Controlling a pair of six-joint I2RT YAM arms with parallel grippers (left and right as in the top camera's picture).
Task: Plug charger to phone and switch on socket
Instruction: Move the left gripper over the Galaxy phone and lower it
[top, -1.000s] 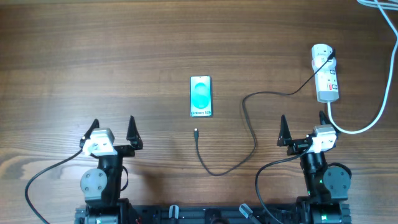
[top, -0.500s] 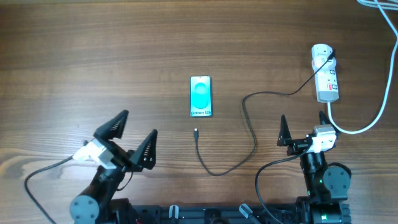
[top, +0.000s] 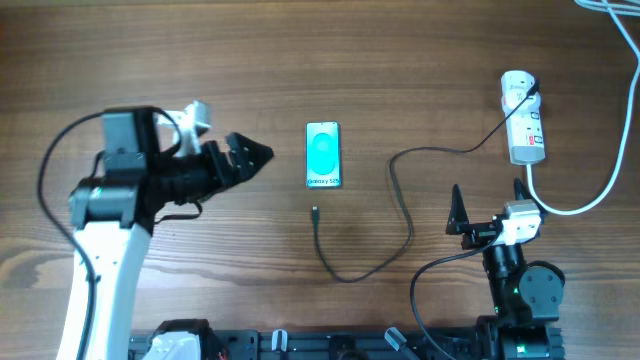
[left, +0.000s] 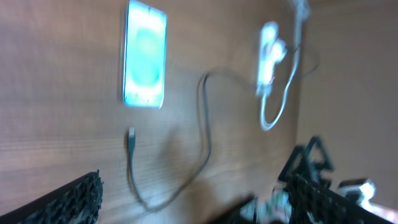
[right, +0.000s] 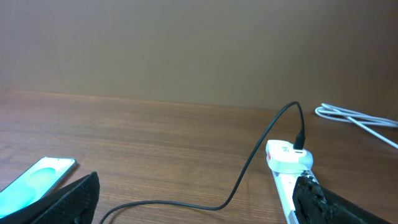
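The phone (top: 323, 155) lies flat mid-table, teal screen up; it also shows in the left wrist view (left: 145, 55) and the right wrist view (right: 34, 180). The charger cable (top: 400, 215) runs from its loose connector (top: 315, 212) below the phone to its black plug in the socket (top: 523, 130) at the right. The connector shows in the left wrist view (left: 131, 138). My left gripper (top: 245, 157) is open and empty, raised left of the phone. My right gripper (top: 487, 205) is open and empty, raised near the front edge, below the socket (right: 289, 165).
The socket's thick white cord (top: 610, 180) loops along the right edge and off the far right corner. The left arm (top: 110, 230) reaches across the left half of the wooden table (top: 200, 60).
My left arm has risen from its rest at the front left and swung up and right, its open gripper now close to the phone's left side. The right arm has not moved.
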